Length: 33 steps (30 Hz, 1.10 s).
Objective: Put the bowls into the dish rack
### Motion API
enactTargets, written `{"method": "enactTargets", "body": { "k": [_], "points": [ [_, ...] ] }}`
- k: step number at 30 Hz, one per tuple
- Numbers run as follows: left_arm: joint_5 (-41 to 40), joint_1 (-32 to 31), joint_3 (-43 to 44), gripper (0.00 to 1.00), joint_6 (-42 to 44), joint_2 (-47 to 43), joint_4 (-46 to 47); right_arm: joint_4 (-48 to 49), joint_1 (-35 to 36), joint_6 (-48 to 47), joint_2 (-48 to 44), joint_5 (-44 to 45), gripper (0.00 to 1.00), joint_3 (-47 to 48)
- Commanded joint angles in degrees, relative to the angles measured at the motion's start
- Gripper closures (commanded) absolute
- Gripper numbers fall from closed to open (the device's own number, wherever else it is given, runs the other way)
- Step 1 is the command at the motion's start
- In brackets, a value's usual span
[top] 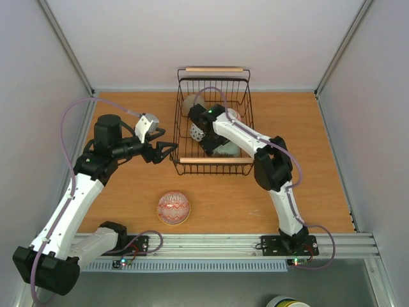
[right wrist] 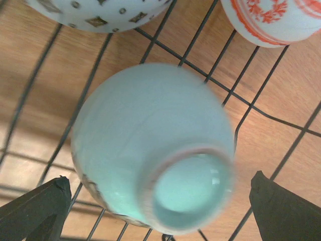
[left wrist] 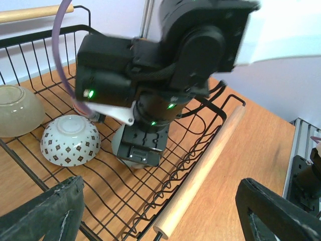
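Observation:
The black wire dish rack (top: 246,96) stands at the back middle of the table. My right gripper (top: 209,142) reaches down inside it. In the right wrist view its jaws stand open on either side of an upside-down pale green bowl (right wrist: 150,145) on the rack floor, without touching it. A white bowl with brown diamonds (right wrist: 100,12), a red-and-white bowl (right wrist: 273,17) and a beige bowl (top: 192,102) also lie in the rack. A red patterned bowl (top: 173,208) sits on the table in front. My left gripper (top: 167,151) is open and empty by the rack's near left corner.
The rack's left wire side lies between my left gripper (left wrist: 160,183) and the rack's inside. The right arm's wrist (left wrist: 150,60) fills the middle of the rack. The beige bowl (left wrist: 15,108) and the diamond bowl (left wrist: 70,140) lie left of it. White walls surround the table.

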Motion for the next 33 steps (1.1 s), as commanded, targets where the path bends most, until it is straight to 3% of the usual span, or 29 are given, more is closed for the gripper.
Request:
{"method": "enactTargets", "body": {
  "k": [1,7,12,19,26,33],
  "points": [
    [0.0,-0.1,-0.1,0.18,-0.1,-0.9,2.5,6.4,0.3,-0.1,-11.8,-6.9,0.01,-3.3],
    [0.0,-0.1,-0.1,0.17,-0.1,-0.9,2.4,18.9,1.8,0.4,-29.1,-12.5,0.01,-14.7],
    [0.0,-0.1,-0.1,0.17,0.0,-0.6,2.5,25.3,5.7,0.0,-39.5,-25.0,0.06,-23.8],
    [-0.5,-0.1,-0.1,0.17,0.1,-0.9,2.4,19.1,16.0,0.1,-37.0,-24.8,0.22,-25.7],
    [-1.2,0.0,-0.1,0.17,0.3,-0.9,2.4,23.2,21.0,4.5,-35.8,-23.2,0.41,-36.0],
    [-8.7,0.0,-0.2,0.18,-0.3,-1.3,3.2,25.5,25.5,7.3,-33.8,-20.9,0.45,-38.9]
  ]
}}
